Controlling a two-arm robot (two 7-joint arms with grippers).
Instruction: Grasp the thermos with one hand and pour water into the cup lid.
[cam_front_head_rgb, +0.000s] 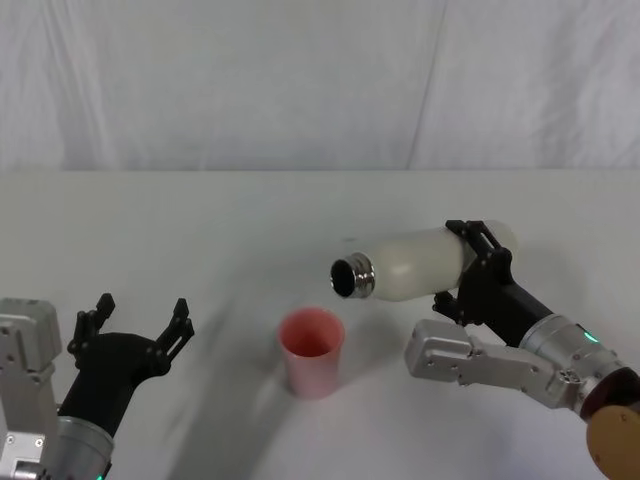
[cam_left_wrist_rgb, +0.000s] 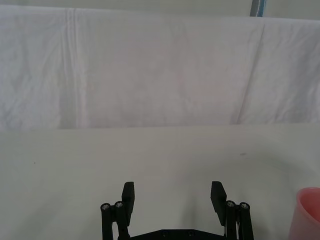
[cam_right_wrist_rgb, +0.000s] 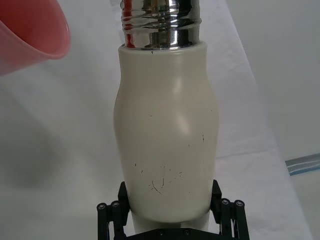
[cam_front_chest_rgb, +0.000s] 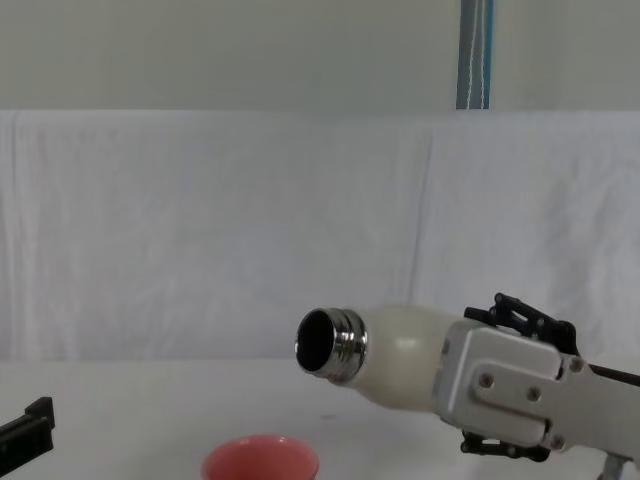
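Right hand clenched around the thermos base, bottle tipped near level with steel mouth just above and beside the cup lid on the tabletop, apparently for pouring; left hand released, parked apart.

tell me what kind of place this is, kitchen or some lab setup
Most likely a lab or test setup, not a kitchen. A white cloth hangs as a plain backdrop behind the white table, which holds a lone pink cup lid. The right gripper tips a thermos above it; the left gripper waits open.
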